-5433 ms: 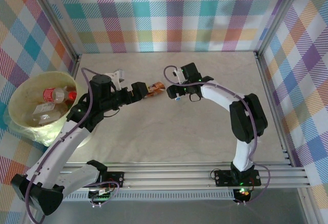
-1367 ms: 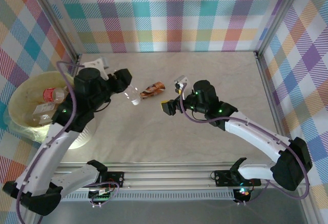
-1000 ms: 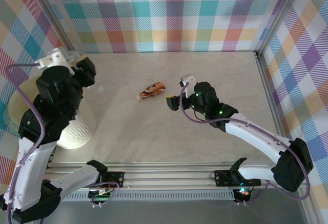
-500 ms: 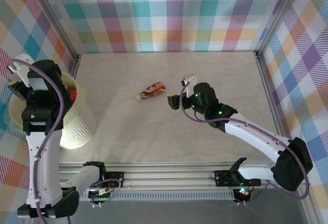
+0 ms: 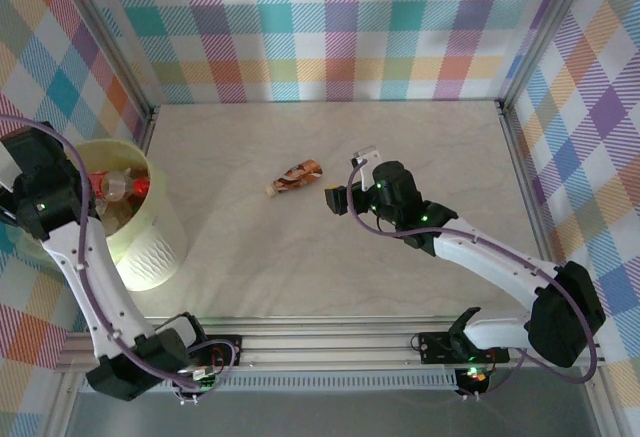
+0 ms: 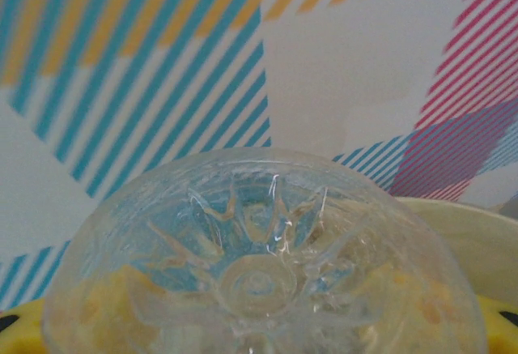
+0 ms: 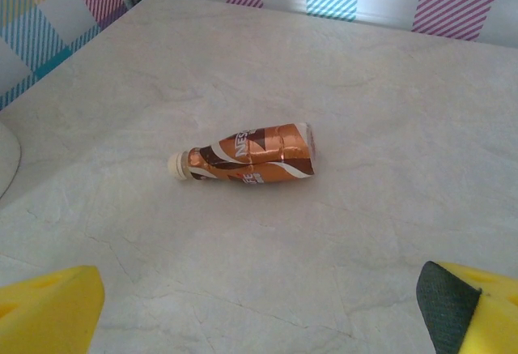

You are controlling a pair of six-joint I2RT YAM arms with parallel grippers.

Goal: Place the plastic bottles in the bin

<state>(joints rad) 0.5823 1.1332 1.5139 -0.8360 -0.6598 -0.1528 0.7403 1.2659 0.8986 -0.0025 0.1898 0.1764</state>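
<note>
Our left gripper (image 6: 259,339) has carried a clear bottle (image 6: 259,265) left to the bin (image 5: 150,247); we cannot tell whether its grasp has released. Our right gripper (image 5: 336,200), fingers spread, waits near the brown bottle (image 5: 296,175) mid-table.

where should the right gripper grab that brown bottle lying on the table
The bottle lies flat on its side, so come from straight above and close across the wide labelled middle; the cap end looks too narrow for a steady hold.
</note>
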